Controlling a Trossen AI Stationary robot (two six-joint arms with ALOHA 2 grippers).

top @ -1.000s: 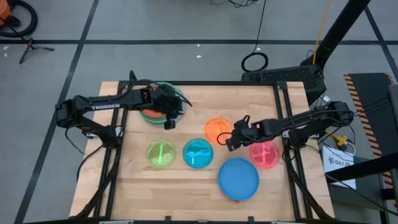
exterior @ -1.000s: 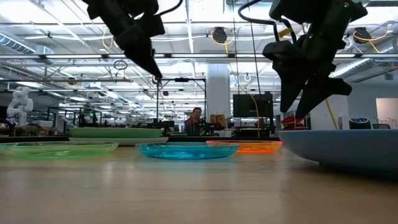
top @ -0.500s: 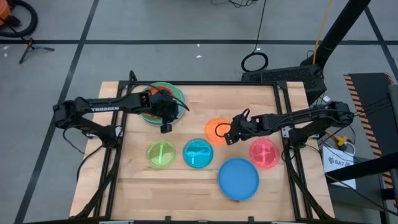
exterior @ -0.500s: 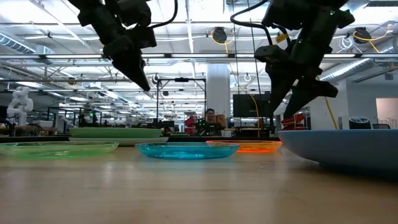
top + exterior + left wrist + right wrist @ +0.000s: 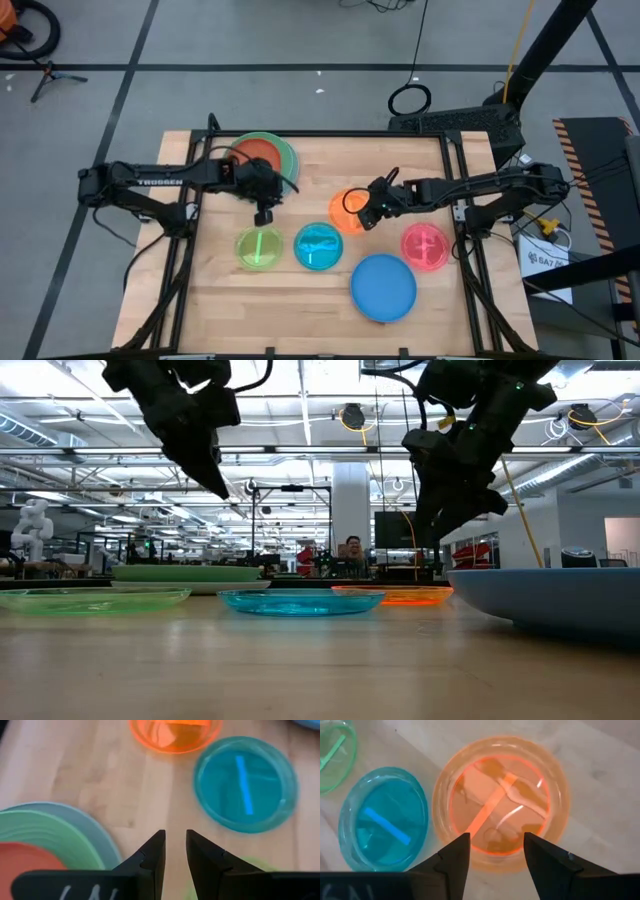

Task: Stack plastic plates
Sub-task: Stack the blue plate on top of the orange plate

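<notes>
Near the table's far-left edge, the red-orange plate (image 5: 258,152) lies on the green plate (image 5: 285,158), which lies on the light blue one (image 5: 102,837). In a row on the wood sit the translucent lime (image 5: 258,247), cyan (image 5: 319,246) and pink (image 5: 425,246) plates. The orange plate (image 5: 345,212) is just beyond them and the blue plate (image 5: 383,287) is nearer. My left gripper (image 5: 263,214) hovers between the stack and the lime plate, its fingers a narrow gap apart (image 5: 174,840). My right gripper (image 5: 368,213) hangs open above the orange plate (image 5: 500,800), clear of it (image 5: 430,538).
Bare wood lies along the near-left corner and the far-right part of the table (image 5: 420,160). Black rails frame the table's edges. A person (image 5: 350,555) sits far off in the room behind the table.
My left gripper has drawn back off the stack toward the near edge, uncovering the red-orange plate on top. My right gripper has moved toward the table's left and far side, from beside the pink plate to over the orange plate.
</notes>
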